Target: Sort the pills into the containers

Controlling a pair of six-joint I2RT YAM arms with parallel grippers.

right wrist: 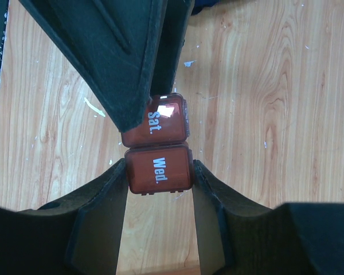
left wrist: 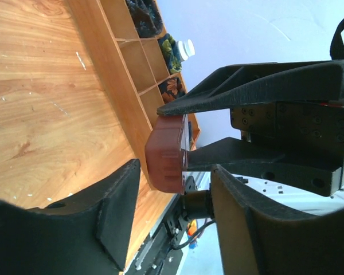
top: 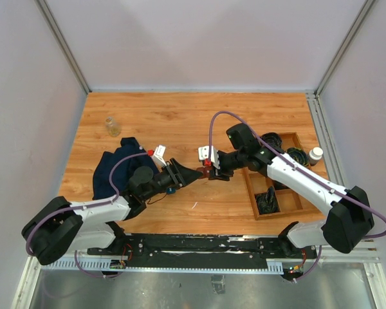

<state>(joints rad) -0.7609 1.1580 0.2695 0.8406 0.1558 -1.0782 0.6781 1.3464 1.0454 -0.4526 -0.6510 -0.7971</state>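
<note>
- A small clear bottle (top: pixel 112 125) stood upright near the far left of the wooden desk (top: pixel 180 116), well apart from everything else.
- Nearer the arms, a dark blue cloth (top: pixel 112 168) lay crumpled on the desk; the left arm's cable and wrist passed over its near edge.
- The left arm reached in from the near left corner toward the middle; the left gripper (top: pixel 196 173) pointed right, its jaws partly apart and set on either side of the Sat. container (right wrist: pixel 160 120); one finger covered that container's edge in the right wrist view, but I could not tell whether the jaws pressed on it or only bracketed it.
- A small pale fleck (top: pixel 194 205) lay on the bare wood, nearer the arm bases than the left gripper.
- The Sat. container, a small reddish-brown box with white lettering, sat side by side with the Wed. container (right wrist: pixel 159 169), the two touching; both were near the desk's middle, between the two grippers.
- The right gripper (right wrist: pixel 160 167) was closed on the Wed. container; a finger (right wrist: pixel 103 206) lay flat against each short end.
- The right arm came in from the near right corner, crossing above a wooden divided tray (top: pixel 249 190); dark items lay in several of its compartments, too blurred to name.
- A white-capped bottle (top: pixel 316 154) stood upright just beside the tray's right side.
</note>
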